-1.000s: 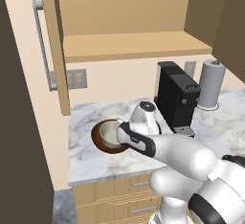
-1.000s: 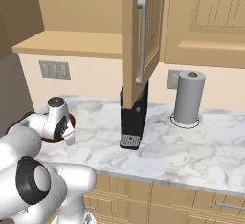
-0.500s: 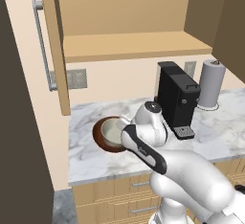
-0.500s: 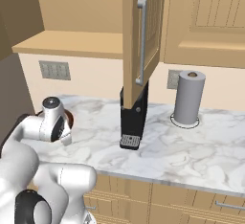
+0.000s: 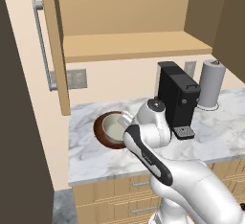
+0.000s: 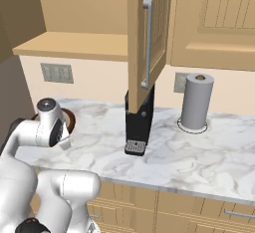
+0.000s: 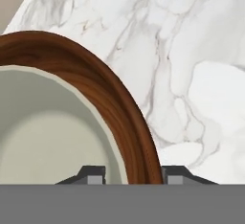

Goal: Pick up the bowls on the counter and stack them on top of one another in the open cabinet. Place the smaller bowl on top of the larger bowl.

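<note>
The larger bowl, wide and dark reddish-brown, sits on the marble counter with the smaller bowl, pale grey-green, nested inside it. My gripper is open and low at their right edge. Its fingertips straddle both rims: one tip over the pale bowl's interior, the other outside the brown rim above the marble. The open cabinet hangs above, its shelf bare and its door swung out to the left.
A black coffee machine stands just right of the bowls, close to my arm. A paper towel roll is farther right. The dark brown tall panel borders the counter's left end. A second cabinet door hangs over the coffee machine.
My arm has swung a little to the right and folded down, bringing the hand low onto the bowls' right rim. The bowls have shifted together a little toward the back of the counter.
</note>
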### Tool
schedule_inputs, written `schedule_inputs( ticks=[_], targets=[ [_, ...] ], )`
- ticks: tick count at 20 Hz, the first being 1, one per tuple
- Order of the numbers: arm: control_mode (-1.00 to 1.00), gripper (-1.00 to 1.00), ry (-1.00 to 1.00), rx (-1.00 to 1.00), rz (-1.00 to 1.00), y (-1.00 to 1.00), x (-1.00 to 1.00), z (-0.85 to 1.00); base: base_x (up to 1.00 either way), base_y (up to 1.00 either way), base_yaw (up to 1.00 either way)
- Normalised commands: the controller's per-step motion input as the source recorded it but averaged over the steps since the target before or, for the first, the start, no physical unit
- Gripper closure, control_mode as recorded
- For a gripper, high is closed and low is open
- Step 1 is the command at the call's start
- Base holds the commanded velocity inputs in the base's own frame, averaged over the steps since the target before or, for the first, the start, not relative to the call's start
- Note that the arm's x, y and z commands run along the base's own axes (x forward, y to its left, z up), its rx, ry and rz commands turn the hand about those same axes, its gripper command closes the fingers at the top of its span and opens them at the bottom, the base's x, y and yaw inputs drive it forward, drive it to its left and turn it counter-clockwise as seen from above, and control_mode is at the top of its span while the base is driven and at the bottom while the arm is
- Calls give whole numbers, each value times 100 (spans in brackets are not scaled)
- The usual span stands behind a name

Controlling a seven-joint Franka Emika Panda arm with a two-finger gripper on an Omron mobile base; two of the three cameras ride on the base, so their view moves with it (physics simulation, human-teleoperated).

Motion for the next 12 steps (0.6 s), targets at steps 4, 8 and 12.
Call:
schedule_inputs(
  ticks=[4,8,12],
  targets=[
    [-100,100,-1,0,-2,-2,-14,42,0,0,0],
    [-100,100,-2,1,-16,-1,-10,37,0,0,0],
    [-100,100,-3,1,-21,0,-7,32,0,0,0]
  ],
)
